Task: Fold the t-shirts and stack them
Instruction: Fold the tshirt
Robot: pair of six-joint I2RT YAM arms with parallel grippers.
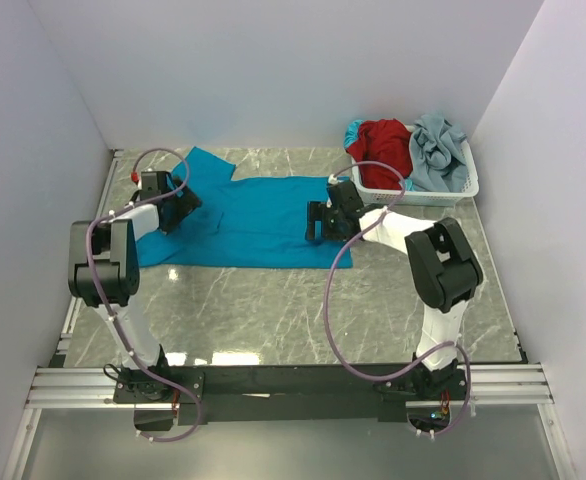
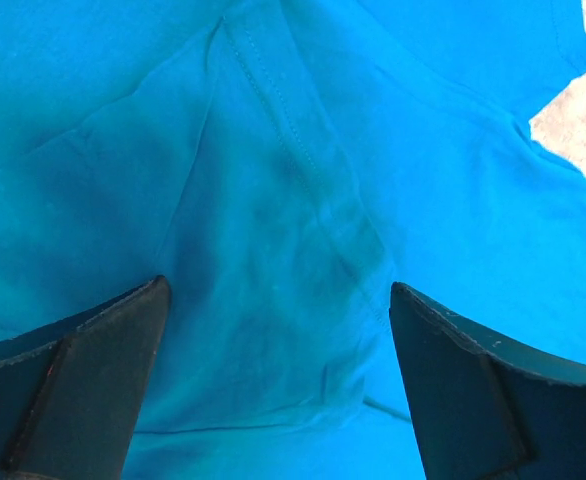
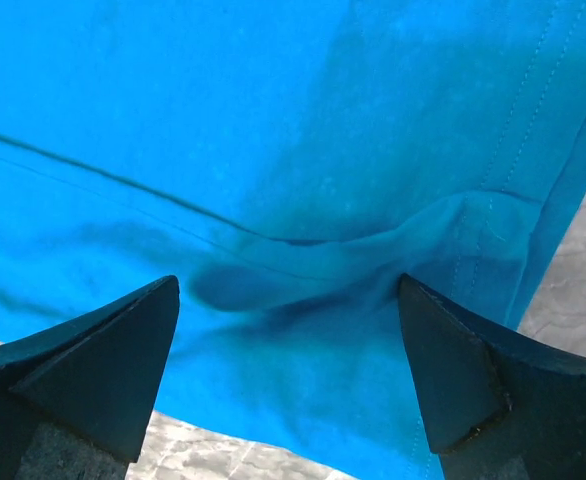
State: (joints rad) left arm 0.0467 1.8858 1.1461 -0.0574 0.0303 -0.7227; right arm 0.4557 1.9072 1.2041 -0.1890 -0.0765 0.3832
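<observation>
Left gripper (image 2: 278, 292): jaws spread wide and empty, low over a stitched seam at the left end of the spread shirt.
Right gripper (image 3: 288, 288): jaws wide apart, gripping nothing, just above a wrinkle by the shirt's right hem.
Teal-blue t-shirt (image 1: 258, 225): lying flat across the marble table (image 1: 273, 310), between the two arms.
Basket (image 1: 443, 192): white lattice, far right corner.
Red t-shirt (image 1: 385, 145): bunched in the basket's left half.
Pale grey-blue t-shirt (image 1: 438, 150): crumpled beside the red one, touching it.
</observation>
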